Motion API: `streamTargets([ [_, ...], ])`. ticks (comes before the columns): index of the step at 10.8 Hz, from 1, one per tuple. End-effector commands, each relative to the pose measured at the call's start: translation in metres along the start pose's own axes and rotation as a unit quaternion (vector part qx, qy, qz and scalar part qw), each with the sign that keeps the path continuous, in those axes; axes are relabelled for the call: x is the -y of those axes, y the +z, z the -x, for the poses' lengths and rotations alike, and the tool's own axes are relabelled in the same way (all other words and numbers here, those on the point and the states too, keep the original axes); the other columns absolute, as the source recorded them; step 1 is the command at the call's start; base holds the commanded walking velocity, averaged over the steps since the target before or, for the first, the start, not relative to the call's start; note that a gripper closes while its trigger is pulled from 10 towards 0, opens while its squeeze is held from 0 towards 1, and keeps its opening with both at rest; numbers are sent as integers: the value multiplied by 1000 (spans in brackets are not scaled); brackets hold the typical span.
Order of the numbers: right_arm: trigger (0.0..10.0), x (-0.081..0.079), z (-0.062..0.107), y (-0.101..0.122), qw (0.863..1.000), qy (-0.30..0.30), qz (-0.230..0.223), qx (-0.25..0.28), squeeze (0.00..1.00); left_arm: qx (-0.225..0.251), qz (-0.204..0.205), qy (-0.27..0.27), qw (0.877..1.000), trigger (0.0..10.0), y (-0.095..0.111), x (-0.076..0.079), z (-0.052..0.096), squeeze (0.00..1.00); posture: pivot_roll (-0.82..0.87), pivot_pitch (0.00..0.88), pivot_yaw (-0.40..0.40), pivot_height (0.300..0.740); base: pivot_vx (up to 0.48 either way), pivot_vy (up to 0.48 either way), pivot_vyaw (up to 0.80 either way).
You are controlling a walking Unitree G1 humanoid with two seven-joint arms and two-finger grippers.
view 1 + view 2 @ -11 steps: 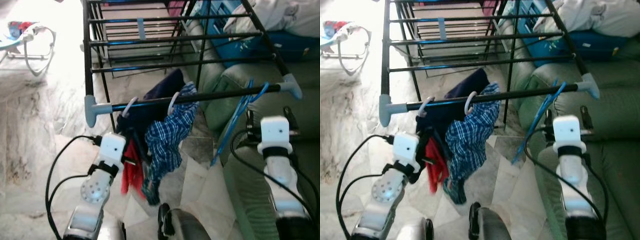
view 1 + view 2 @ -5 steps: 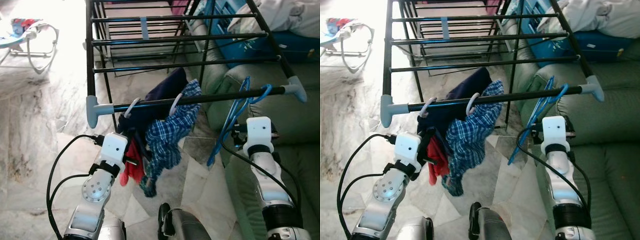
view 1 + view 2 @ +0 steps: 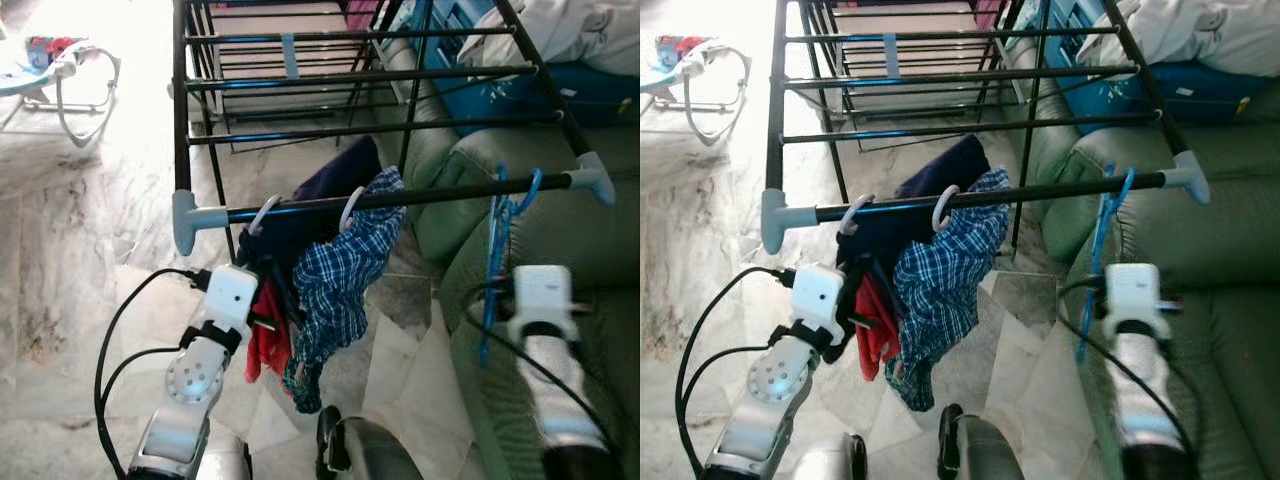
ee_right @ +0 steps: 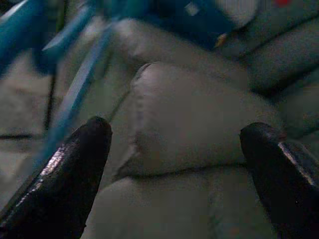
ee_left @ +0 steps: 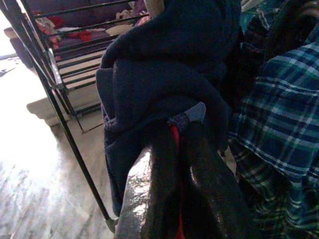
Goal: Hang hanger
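Note:
A blue hanger (image 3: 497,250) hangs by its hook from the front rail (image 3: 440,192) of the black drying rack, near the rail's right end, almost straight down. My right arm (image 3: 541,300) is just below and right of it. In the right wrist view my right gripper (image 4: 174,134) is open with nothing between its fingers, and the blurred hanger (image 4: 75,94) lies off to one side. My left gripper (image 5: 178,129) is shut on a red garment (image 3: 265,340) under a navy garment (image 3: 320,200). A plaid shirt (image 3: 335,280) hangs beside them.
Two white hanger hooks (image 3: 262,210) sit on the same rail. A green sofa (image 3: 590,240) stands to the right, with a blue box (image 3: 520,95) and white cloth (image 3: 570,25) behind it. A baby bouncer (image 3: 55,60) stands at the far left on the marble floor.
The blue hanger hung slanted before and now hangs nearly straight down from the rail. My right arm has drawn back down and to the right. The left arm has barely moved.

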State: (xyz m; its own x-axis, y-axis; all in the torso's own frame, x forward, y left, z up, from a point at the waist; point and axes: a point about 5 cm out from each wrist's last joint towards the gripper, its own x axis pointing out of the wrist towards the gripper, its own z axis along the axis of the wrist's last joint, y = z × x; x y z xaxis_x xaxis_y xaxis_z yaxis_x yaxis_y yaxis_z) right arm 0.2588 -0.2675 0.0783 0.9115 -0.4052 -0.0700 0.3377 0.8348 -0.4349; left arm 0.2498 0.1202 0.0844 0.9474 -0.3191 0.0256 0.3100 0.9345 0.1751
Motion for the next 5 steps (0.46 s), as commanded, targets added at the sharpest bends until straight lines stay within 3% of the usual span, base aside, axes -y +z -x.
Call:
streamTargets([
  [1, 10000, 9, 0, 9, 1000, -20, 5, 21, 0, -2, -5, -10, 1000, 10000, 0, 1, -1, 0, -54, 187, -49, 740, 0, 0, 0],
  [3, 10000, 4, -2, 22, 998, -10, -12, 59, 0, -2, -6, -12, 1000, 10000, 1, 2, -1, 0, -56, 186, -48, 740, 0, 0, 0],
  [5, 10000, 6, -3, 42, 993, -24, -1, 113, 0, -3, -7, -12, 1000, 10000, 1, 2, -1, 0, -52, 187, -49, 740, 0, 0, 0],
])
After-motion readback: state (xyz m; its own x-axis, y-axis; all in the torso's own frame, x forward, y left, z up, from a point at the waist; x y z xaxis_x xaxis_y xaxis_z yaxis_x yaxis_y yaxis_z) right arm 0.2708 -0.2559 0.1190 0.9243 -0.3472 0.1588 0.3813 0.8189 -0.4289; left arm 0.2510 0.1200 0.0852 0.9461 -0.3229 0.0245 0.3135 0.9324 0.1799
